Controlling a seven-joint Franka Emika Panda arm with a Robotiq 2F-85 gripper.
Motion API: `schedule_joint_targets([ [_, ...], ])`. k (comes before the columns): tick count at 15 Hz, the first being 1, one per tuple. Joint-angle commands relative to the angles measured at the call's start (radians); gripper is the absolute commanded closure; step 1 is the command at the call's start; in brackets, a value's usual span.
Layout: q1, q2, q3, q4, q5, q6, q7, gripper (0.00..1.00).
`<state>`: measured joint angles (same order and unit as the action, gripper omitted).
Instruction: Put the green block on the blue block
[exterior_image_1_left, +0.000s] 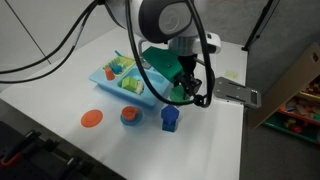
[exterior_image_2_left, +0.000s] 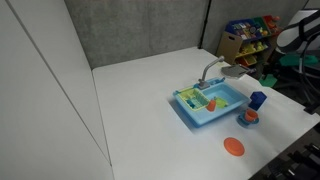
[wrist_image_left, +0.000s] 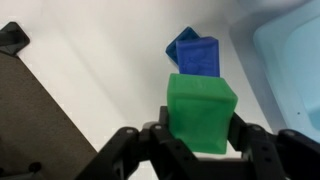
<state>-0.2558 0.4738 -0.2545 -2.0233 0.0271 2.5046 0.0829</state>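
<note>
Robotiq gripper (wrist_image_left: 200, 142): fingers clamped on both sides of the small bright green cube (wrist_image_left: 202, 110), held off the white table (wrist_image_left: 110, 70). Small dark blue block (wrist_image_left: 197, 55): on another blue block, beside light blue toy sink (wrist_image_left: 295, 60), apart from green cube.

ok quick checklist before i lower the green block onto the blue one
1. green block held in the gripper: ok
2. blue block top bare: ok
3. green block straight over blue block: cannot tell
4. edges of the two blocks parallel: ok, top blue block looks nearly parallel to the green one in the wrist view
5. toy sink and bowl apart from blue block: ok
</note>
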Motion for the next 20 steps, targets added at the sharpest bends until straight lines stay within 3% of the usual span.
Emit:
schedule_joint_targets([
  [1, -0.011, -0.03, 0.006, -0.072, -0.015, 0.046, -0.048, 0.7],
  [8, 0.029, -0.011, 0.0, -0.127, -0.067, 0.159, -0.035, 0.7],
  [20, 0.063, 0.036, -0.025, -0.128, -0.116, 0.212, -0.017, 0.7],
])
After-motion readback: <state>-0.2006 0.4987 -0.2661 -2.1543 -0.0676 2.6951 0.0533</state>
